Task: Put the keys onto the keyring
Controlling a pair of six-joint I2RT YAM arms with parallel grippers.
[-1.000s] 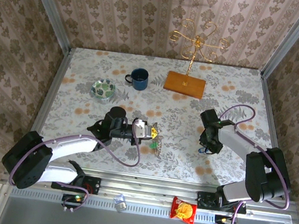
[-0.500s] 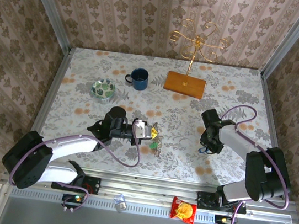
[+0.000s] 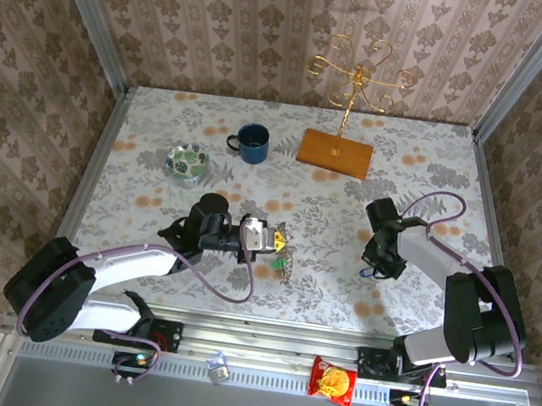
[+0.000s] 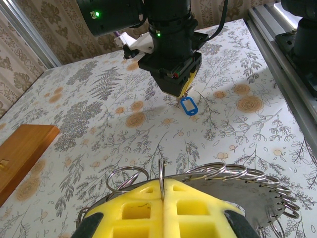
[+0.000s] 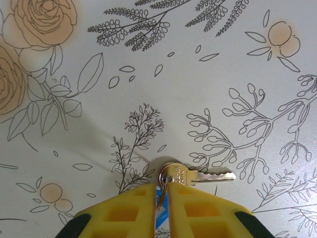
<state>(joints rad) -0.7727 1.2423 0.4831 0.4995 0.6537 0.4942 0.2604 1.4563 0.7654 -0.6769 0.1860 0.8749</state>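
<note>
Our left gripper point(image 4: 162, 184) has its jaws clamped on the keyring point(image 4: 237, 191). Our right gripper point(image 5: 162, 193) is still part open at the head end of a key point(image 5: 198, 175), with the blade pointing to three o'clock.

Bright, even light from overhead is washing the bench point(image 3: 330, 211), leaving only soft, faint shadows beyond the keyring point(image 4: 242, 196). The keyring's wire loops are glinting with small highlights, while the left gripper point(image 4: 162, 196) just in front of it is blurring out of focus.
</note>
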